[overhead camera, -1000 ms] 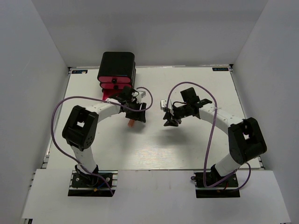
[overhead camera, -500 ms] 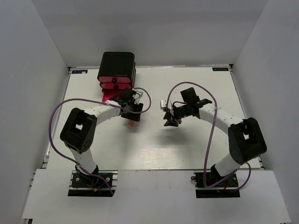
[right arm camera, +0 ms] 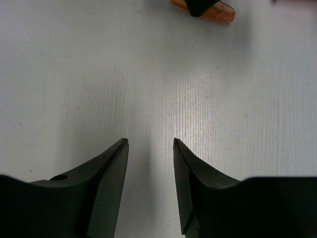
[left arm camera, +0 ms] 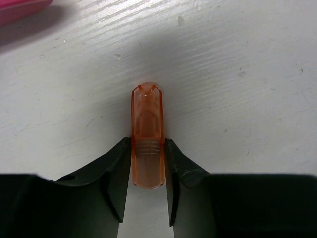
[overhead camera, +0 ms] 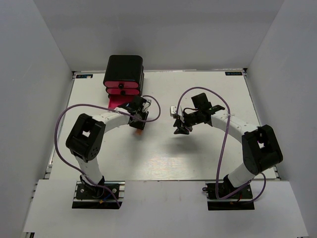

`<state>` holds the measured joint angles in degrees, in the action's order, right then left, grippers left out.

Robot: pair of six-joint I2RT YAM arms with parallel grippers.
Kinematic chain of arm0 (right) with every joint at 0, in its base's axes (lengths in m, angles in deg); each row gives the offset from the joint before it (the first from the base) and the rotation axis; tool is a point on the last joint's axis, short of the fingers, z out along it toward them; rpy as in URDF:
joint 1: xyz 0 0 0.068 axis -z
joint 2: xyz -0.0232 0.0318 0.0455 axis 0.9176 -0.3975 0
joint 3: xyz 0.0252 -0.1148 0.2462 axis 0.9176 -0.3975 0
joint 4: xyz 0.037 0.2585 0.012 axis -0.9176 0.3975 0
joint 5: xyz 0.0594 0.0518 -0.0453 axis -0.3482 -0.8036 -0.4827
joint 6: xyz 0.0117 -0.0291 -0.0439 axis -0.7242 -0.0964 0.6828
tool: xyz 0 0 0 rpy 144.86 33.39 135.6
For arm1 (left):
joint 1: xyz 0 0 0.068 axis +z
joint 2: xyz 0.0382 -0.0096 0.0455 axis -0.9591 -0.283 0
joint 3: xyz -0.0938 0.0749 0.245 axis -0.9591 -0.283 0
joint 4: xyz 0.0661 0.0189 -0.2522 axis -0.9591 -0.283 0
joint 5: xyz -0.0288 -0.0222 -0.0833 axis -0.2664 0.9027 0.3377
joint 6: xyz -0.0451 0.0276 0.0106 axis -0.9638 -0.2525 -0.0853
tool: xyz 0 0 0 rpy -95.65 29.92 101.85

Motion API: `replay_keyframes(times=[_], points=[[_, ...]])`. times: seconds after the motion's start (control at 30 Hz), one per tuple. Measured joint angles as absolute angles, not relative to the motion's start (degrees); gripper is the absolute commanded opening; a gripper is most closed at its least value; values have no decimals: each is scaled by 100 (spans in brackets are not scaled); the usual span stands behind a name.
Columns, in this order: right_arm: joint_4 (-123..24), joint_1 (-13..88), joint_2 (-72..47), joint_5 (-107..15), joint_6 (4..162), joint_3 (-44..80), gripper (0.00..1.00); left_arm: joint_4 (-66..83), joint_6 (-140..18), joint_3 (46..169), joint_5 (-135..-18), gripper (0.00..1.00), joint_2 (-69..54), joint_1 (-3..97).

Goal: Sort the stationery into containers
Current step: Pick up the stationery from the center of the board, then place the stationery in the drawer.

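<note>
Plainly the orange piece was the thing in hand: a stubby, translucent plastic bit with a rounded nose and a ribbed band partway along its body. It sat lengthwise between the two dark fingers of the left gripper, pinched right at that ribbed band, with the nose poking out ahead and the blunt end tucked back between the fingers. The jaws were drawn in to just the piece's width and bore on both its sides.

By the look of it the piece would be very light, stiff and hollow. Its smooth, glossy walls would likely slip or swivel under a loose pinch. The ribbed band seemed the best place to grip, across the narrow width, as it was gripped then. A hard squeeze could crack thin plastic, so a moderate hold looked wise.

Whether the piece was touching the white table or hanging just above it, the wrist view did not settle.

From above, the gripper and its load were just in front of the bottom drawer. That pink drawer stood pulled out from the black cabinet at the back of the table, left of centre.

The right gripper hovered well to the right, its jaws partly apart, with nothing between them but bare table. No other stationery could be made out.
</note>
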<state>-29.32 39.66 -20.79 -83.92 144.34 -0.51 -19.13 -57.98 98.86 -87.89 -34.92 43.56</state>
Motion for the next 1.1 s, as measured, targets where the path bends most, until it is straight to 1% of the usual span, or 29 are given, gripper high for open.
replay_keyframes(times=[0.03,0.13,0.17,0.23,0.27,0.33,0.37,0.43,0.7,0.87,1.1], points=[[-2932,3968,-2079,-8389,14434,-51,48,-1913,-5798,9886,-8807,41,-3492,4343],[-2932,3983,-2079,-8389,14434,-55,48,-1910,-5813,9883,-8848,32,-3492,4325],[-2932,3986,-2079,-8389,14434,-55,48,-1904,-5840,9879,-8852,27,-3492,4317],[-2932,3990,-2079,-8389,14434,-57,48,-1873,-5934,9853,-8842,23,-3470,4341],[-2932,3994,-2079,-8389,14434,-57,48,-1821,-6038,9805,-8822,17,-3439,4373],[-2932,3994,-2079,-8389,14432,-59,48,-1674,-6325,9621,-8719,14,-3295,4472],[-2932,3997,-2079,-8389,14432,-59,48,-1604,-6491,9501,-8667,8,-3177,4559],[-2934,3999,-2079,-8389,14430,-61,48,-1475,-6952,9291,-8527,1,-2875,4802],[-2975,4001,-2045,-8389,14419,-236,48,-227,-9313,8893,-8284,0,-1870,5663],[-2999,4021,-2018,-8392,14412,-245,48,426,-10746,8590,-8341,0,-1739,5893],[-3069,4036,-1992,-8389,14401,-247,48,1047,-12528,8113,-8828,2,-1732,6039]])
